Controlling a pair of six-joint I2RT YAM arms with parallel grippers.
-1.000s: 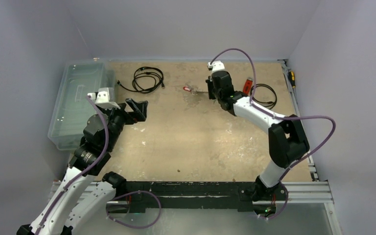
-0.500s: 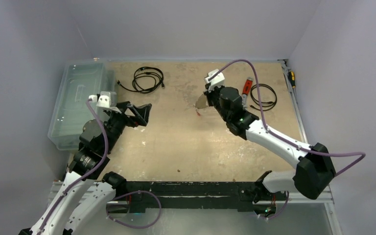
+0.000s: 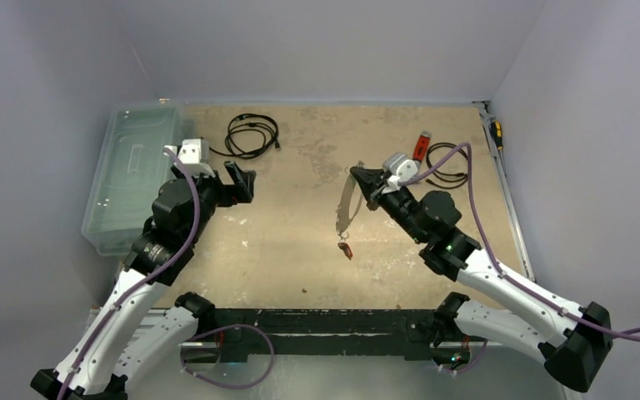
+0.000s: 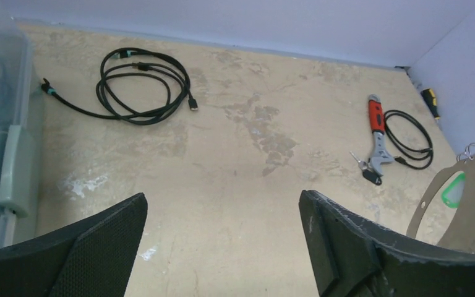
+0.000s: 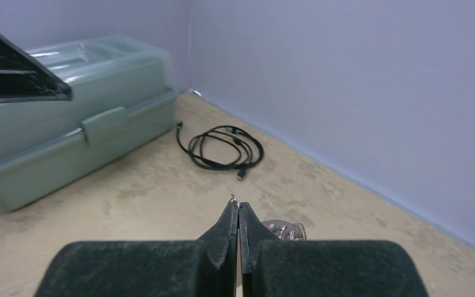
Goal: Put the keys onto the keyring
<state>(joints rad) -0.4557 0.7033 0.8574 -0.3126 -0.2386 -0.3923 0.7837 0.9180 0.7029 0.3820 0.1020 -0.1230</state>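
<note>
Top external view: a translucent lidded bin sits at the left edge of the table — its contents cannot be made out. The right gripper is pinched on the keyring, a thin flat grey hoop held upright over mid-table, a red tag at its lower end. The left gripper — fingers spread, holding nothing — hovers beside the bin.

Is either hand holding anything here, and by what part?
The right hand pinches the keyring by its upper rim, a red tag hanging at its low end. The left hand, open, holds nothing.
</note>
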